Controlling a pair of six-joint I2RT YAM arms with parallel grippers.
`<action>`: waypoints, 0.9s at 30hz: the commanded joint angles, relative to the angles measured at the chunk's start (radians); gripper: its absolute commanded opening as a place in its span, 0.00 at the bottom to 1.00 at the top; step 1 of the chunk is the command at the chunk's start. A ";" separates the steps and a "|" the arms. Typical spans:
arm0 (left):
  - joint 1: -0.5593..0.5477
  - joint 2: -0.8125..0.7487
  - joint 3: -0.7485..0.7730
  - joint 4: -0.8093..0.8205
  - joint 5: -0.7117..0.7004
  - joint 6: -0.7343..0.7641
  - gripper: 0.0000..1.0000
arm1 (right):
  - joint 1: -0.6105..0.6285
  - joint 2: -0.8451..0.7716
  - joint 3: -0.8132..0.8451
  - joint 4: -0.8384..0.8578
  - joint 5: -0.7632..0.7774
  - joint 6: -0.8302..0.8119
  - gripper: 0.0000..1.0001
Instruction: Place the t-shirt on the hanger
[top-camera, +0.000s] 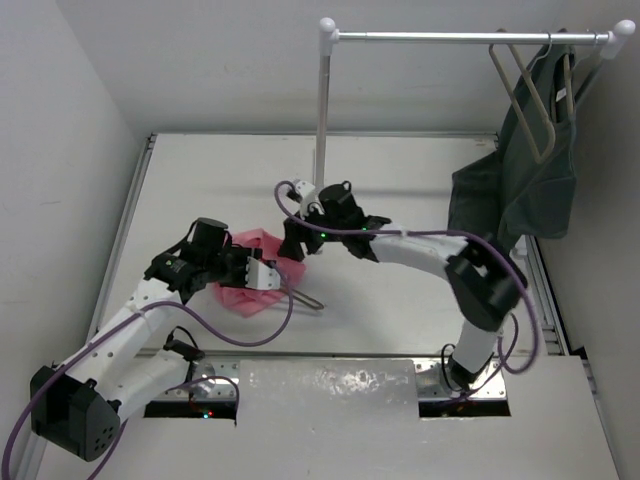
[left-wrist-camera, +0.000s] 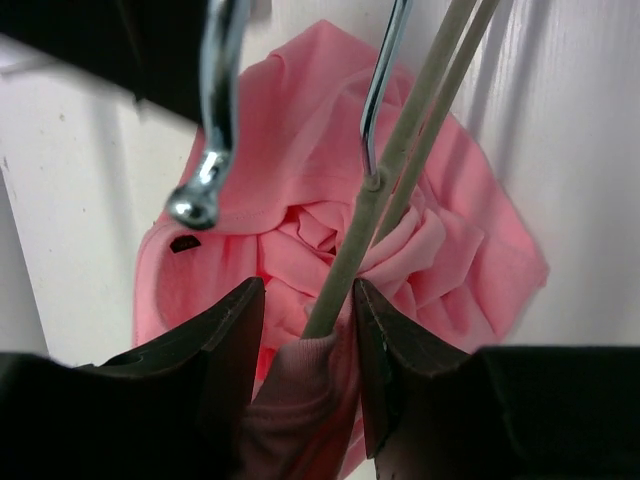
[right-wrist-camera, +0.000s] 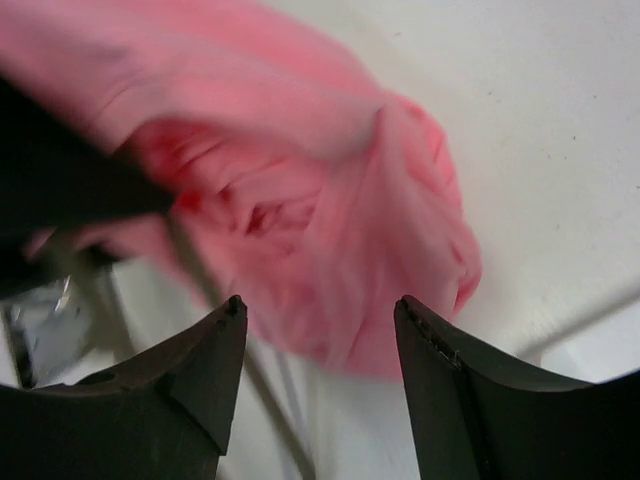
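Observation:
The salmon-pink t-shirt (top-camera: 240, 295) lies bunched on the white table. My left gripper (top-camera: 268, 274) is at its middle. In the left wrist view the left gripper (left-wrist-camera: 305, 310) is shut on a fold of the t-shirt (left-wrist-camera: 300, 130) together with the taupe hanger (left-wrist-camera: 400, 170) bar. The hanger's silver hook (left-wrist-camera: 212, 130) curves at the upper left. One hanger arm (top-camera: 303, 298) sticks out to the right of the shirt. My right gripper (top-camera: 296, 240) is open just above the shirt's far right edge. In the right wrist view the right gripper (right-wrist-camera: 320, 315) is empty, and the t-shirt (right-wrist-camera: 330, 220) is blurred beyond it.
A clothes rack stands at the back, with a rail (top-camera: 470, 37) and a pole (top-camera: 323, 110). A dark grey-green garment (top-camera: 525, 185) hangs at the rail's right end, and an empty hanger (top-camera: 532, 105) hangs over it. A shiny sheet (top-camera: 330, 388) lies at the near edge.

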 joint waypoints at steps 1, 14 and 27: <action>0.009 -0.024 0.020 0.046 0.038 0.029 0.00 | 0.047 0.156 0.129 0.082 0.092 0.187 0.60; 0.009 -0.024 0.027 0.048 0.044 0.040 0.00 | 0.136 0.388 0.320 -0.001 0.154 0.298 0.61; 0.011 -0.051 0.136 -0.029 0.087 -0.014 0.00 | 0.012 0.244 0.105 -0.030 0.345 0.374 0.00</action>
